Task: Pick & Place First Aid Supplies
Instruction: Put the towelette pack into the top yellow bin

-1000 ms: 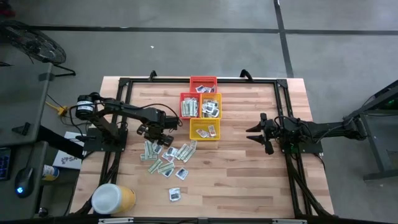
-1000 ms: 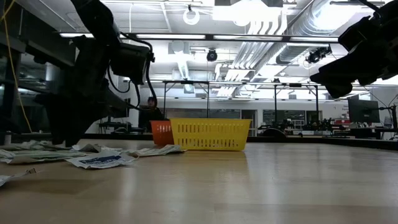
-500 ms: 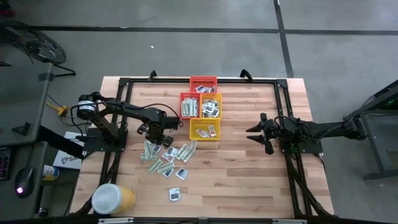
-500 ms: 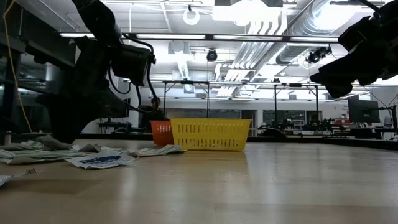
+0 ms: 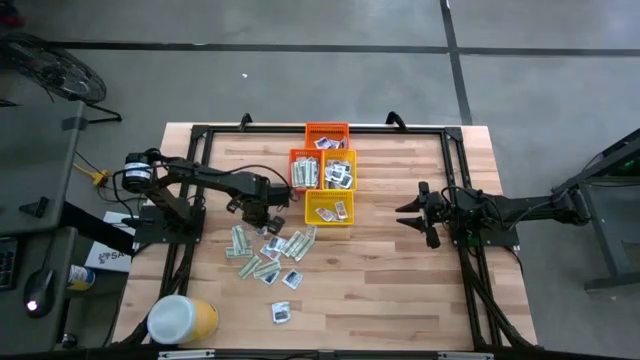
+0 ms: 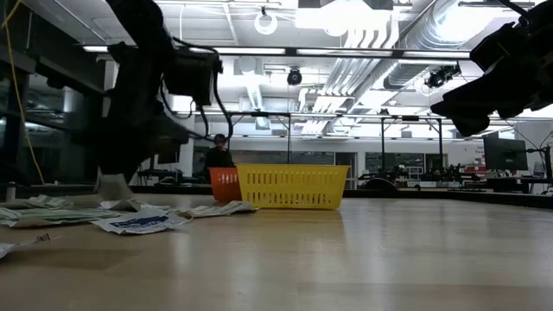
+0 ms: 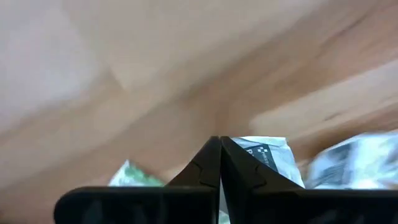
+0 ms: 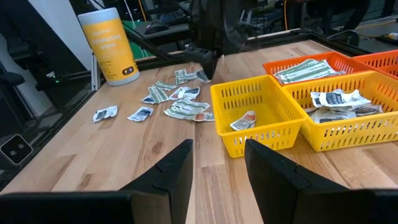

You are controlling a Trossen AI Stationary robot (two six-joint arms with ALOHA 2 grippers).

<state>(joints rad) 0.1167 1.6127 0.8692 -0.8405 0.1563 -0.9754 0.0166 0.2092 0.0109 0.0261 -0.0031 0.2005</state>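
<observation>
Left pincer (image 5: 262, 212): mine, fingers pressed together (whether on a packet, I cannot tell), above the heap's upper edge.
Packets (image 5: 268, 252): scattered flat on the surface (image 5: 400, 270), long axes mixed.
Right pincer (image 5: 410, 212): mine, parted, empty.

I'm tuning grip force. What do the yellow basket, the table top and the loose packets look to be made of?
Yellow basket: likely moulded plastic, slotted lattice walls, slight sheen. Table top: wood, pale planks with visible grain and a smooth finish. Packets: thin paper or film wrappers, printed and crinkled, lying flat; which of the two I cannot tell.
</observation>
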